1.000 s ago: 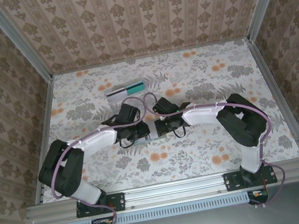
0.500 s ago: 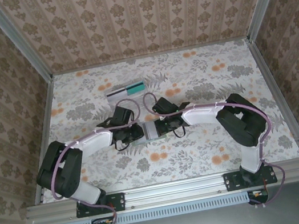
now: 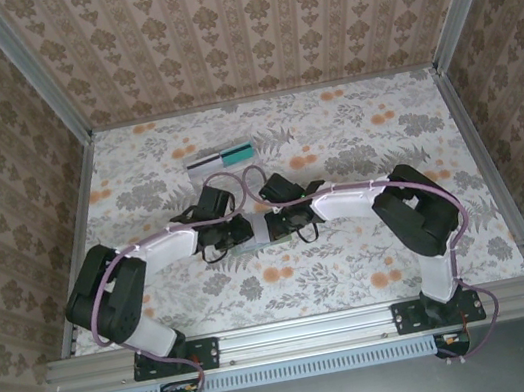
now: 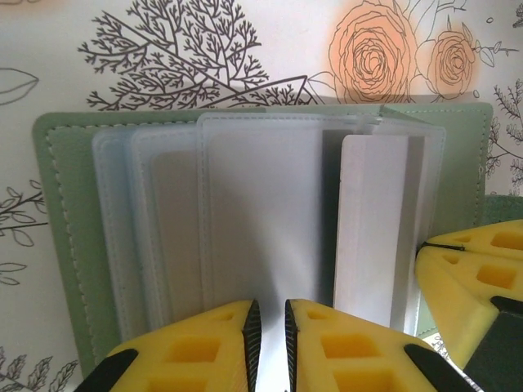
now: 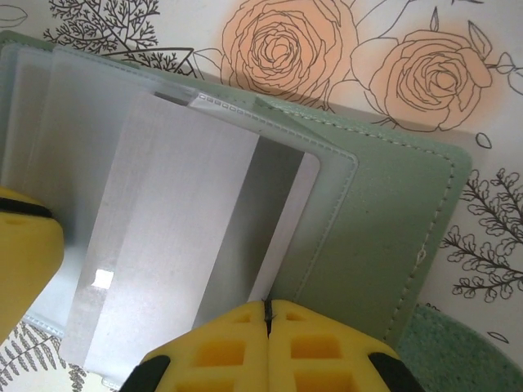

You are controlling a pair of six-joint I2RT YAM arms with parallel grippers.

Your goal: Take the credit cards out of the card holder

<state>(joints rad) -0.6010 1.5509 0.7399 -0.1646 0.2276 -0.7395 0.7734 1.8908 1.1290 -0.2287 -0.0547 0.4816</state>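
Pinching together at the bottom of its own wrist view, the right gripper (image 5: 267,327) has its yellow jaws closed to a hairline, and the lower corner of a pale card (image 5: 180,245) runs into that seam. The card sits half out of a clear sleeve. Beneath it lies the open green card holder (image 5: 384,220), crossing the frame from upper left to lower right.

The left gripper (image 4: 268,327), at the bottom centre of its view, leaves a thin slit between its jaws over the near edge of the clear sleeves (image 4: 253,212). I cannot tell whether it nips one. The card holder's stitched green border (image 4: 61,245) shows at the left, and the card (image 4: 372,220) stands at centre right.

From above, both grippers meet at mid-frame over the card holder (image 3: 262,241). The left arm (image 3: 150,251) and right arm (image 3: 364,196) are each bent at the elbow, with their forearms reaching inward from the lower corners.

The table (image 3: 383,134) wears a pale cloth printed with grey leaves and orange roses. A small flat pale-and-teal thing (image 3: 220,157) lies above the grippers, apart from them. Patterned beige wallpaper (image 3: 251,15) closes in three sides, and a metal rail (image 3: 306,330) runs along the bottom.
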